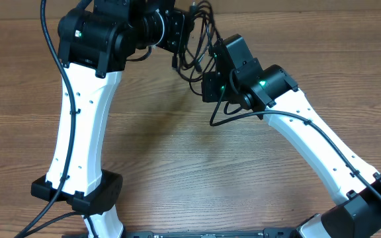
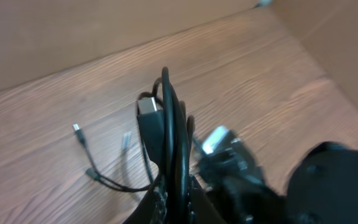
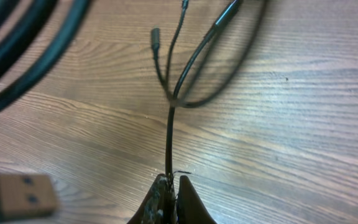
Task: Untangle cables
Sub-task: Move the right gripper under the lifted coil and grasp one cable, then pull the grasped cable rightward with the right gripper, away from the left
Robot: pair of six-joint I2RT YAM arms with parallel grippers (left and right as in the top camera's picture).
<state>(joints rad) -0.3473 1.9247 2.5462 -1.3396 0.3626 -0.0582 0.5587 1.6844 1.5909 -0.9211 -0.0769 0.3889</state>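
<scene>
- Two holds: left gripper [image 2: 173, 205] clamped tight on the cable bundle [image 2: 166, 118]; right gripper [image 3: 171, 198] pinching one thin cord [image 3: 169, 137].
- Bundle sits between them at the table's [image 1: 177, 165] far side, seemingly anchored so the strand pulls free.

My overhead camera looked straight down at the table [image 1: 177, 165], while both wrist cameras hung close, sharing the cables [image 3: 169, 130].

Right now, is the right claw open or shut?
Shut: the right claw pinches a thin black cable, no gap showing.
</scene>
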